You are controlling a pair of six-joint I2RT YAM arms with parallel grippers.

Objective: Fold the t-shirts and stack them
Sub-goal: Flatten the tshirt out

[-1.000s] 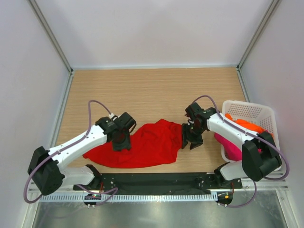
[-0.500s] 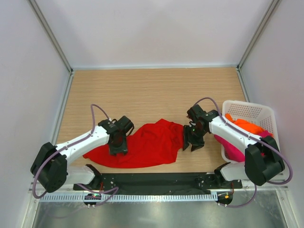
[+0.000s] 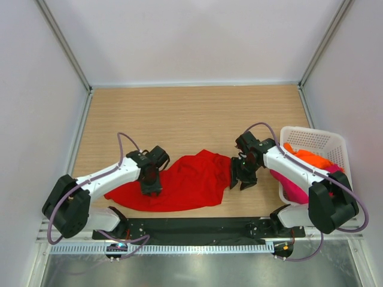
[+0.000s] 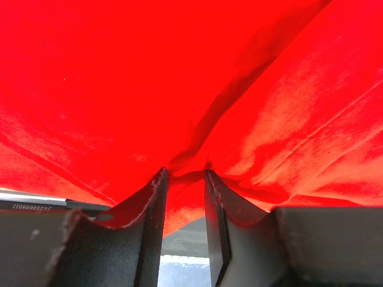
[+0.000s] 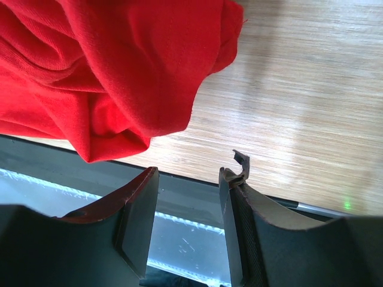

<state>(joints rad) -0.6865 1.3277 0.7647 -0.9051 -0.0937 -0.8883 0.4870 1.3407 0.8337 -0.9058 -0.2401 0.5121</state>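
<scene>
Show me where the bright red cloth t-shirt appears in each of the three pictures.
Top external: bright red cloth t-shirt, near centre, between both arms.
Left wrist: t-shirt fills nearly everything, bunched in the left end effector.
Right wrist: t-shirt upper left.
Shared landmark: light wooden tabletop, top and right wrist views only.

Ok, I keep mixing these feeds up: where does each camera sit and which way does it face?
Top external: above and behind, looking down on the table; left arm, right arm, left tool, right tool show.
Left wrist: on the left arm, facing the red t-shirt close up; its fingers show.
Right wrist: on the right arm, facing shirt edge and table; its fingers show.
Shared: the red t-shirt.
</scene>
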